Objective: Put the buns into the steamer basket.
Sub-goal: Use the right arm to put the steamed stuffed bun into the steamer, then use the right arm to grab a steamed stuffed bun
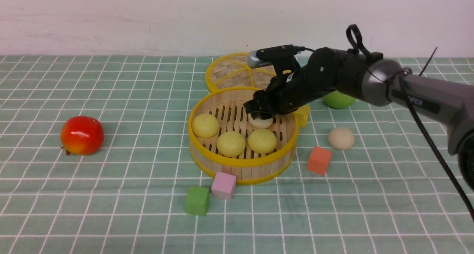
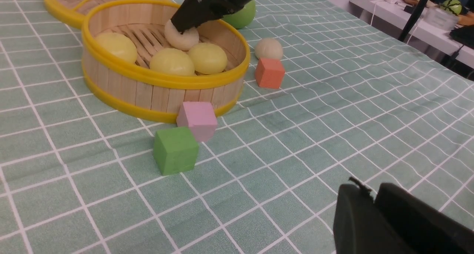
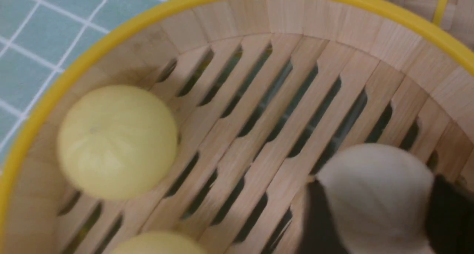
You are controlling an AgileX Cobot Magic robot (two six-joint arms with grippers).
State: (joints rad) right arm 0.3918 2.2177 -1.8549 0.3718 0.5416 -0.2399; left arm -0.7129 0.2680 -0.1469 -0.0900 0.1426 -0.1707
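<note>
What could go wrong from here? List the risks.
1. The off-white round bun sits between the right gripper's fingers inside the round bamboo steamer basket; withdrawing carelessly could drag it out.
2. The last beige round bun lies on the cloth near the orange cube, which an approaching gripper might knock.

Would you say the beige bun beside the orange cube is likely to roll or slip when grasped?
The beige bun looks domed, so it probably rests steadily rather than rolling. Its smooth, rounded skin may slip from a shallow pinch.
</note>
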